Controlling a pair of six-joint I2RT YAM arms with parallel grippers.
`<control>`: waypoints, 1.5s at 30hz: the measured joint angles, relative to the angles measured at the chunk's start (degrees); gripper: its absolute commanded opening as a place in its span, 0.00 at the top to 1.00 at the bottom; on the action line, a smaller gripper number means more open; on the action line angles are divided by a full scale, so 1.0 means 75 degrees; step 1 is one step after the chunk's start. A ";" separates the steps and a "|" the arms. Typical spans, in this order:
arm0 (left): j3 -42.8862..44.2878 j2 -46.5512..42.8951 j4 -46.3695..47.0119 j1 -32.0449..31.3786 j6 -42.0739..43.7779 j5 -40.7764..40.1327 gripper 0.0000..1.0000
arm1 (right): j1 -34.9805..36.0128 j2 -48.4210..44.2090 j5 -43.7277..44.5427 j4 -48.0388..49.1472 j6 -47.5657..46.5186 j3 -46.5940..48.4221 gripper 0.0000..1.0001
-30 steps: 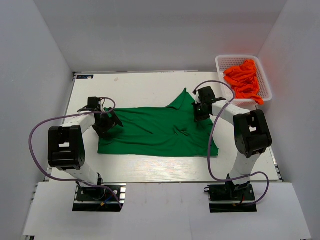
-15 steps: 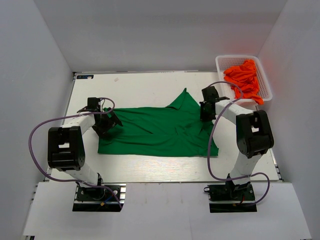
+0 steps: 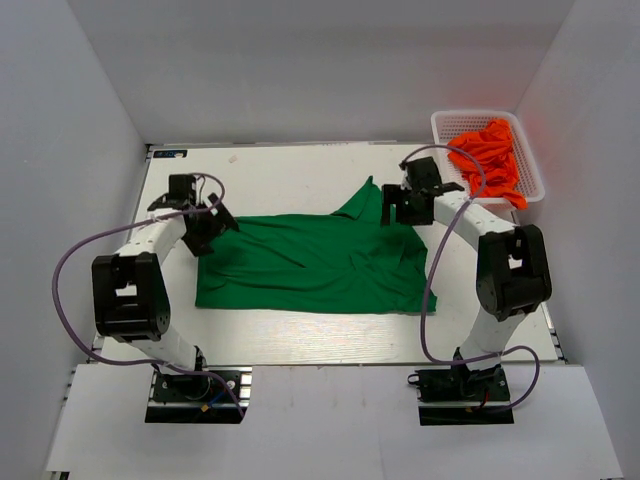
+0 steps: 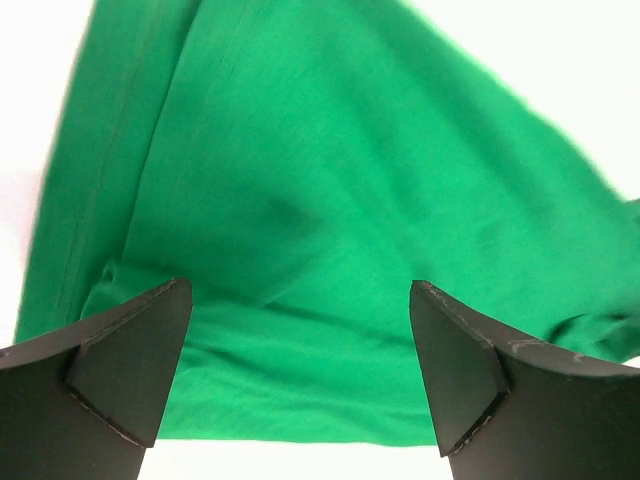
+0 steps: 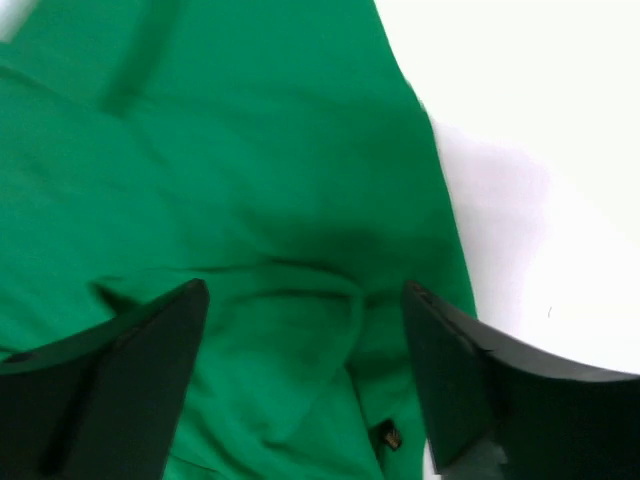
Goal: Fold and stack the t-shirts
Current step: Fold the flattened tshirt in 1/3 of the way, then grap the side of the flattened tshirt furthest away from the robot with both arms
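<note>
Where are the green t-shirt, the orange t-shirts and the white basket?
green t-shirt [image 3: 310, 270]: top external view, middle of the spread cloth.
orange t-shirts [image 3: 488, 160]: top external view, middle of the heap inside the basket.
white basket [image 3: 475, 114]: top external view, far rim.

Green t-shirt [image 3: 310, 265] — orange t-shirts [image 3: 487, 158], white basket [image 3: 530, 160].
</note>
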 measured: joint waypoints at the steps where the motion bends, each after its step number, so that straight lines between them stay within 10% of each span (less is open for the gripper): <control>1: 0.0294 0.0000 -0.0023 0.0015 0.0006 -0.0111 0.00 | 0.0000 -0.0023 -0.0102 0.0026 -0.0064 0.0178 0.10; 10: 0.3147 0.1329 -0.0259 0.0297 0.0114 -0.1381 0.02 | 0.0009 0.1058 -0.0475 0.0280 -0.0210 0.3072 0.10; 21: 0.3404 0.3121 -0.0184 0.0507 0.0274 -0.1247 0.42 | 0.0003 0.3777 0.0061 -0.0035 -0.0184 0.5936 0.10; 27: 0.3407 0.3156 0.0012 0.0504 0.0332 -0.1134 1.00 | 0.0000 0.4354 0.0105 0.0061 -0.0009 0.6146 0.10; 37: 0.3407 0.3363 0.0303 0.0504 0.0455 -0.0866 1.00 | 0.0000 0.5179 0.0023 0.0087 0.0323 0.6487 0.20; 45: 0.4062 0.3561 0.0510 0.0504 0.0694 -0.0108 1.00 | -0.0012 0.5330 0.0041 0.0522 0.0519 0.6712 0.52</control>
